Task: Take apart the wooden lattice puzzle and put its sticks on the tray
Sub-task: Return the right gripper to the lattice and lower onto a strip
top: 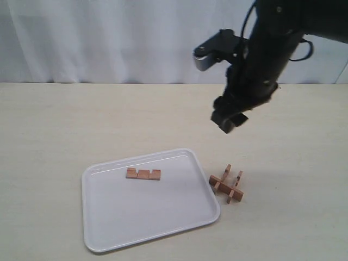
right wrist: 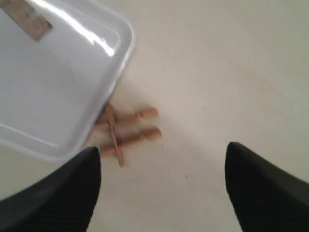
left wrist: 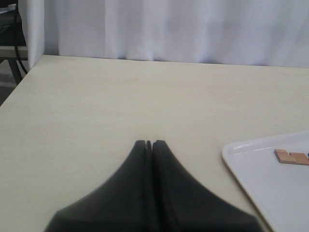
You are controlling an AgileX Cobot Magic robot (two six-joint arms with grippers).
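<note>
Presently listed: one flat white rectangular plastic tray [top: 147,228] with rounded corners, lower left-centre of the exterior view, carrying one short light-brown notched wooden stick [top: 143,174] near its far rim. Just beside the tray's right edge, on the pale table [top: 65,125], lies the small light-brown wooden lattice puzzle [top: 227,185], by the look of it three sticks interlocked. Black right gripper [top: 230,122]: hanging above the puzzle, upper right of the exterior view, jaws wide apart, nothing held. Black left gripper [left wrist: 148,145]: jaws pressed together, empty, over bare table. Handling note, as judgement: descend squarely over one outer stick, close across its narrow sides, and lift along the notches so the others neither drag nor scatter.
</note>
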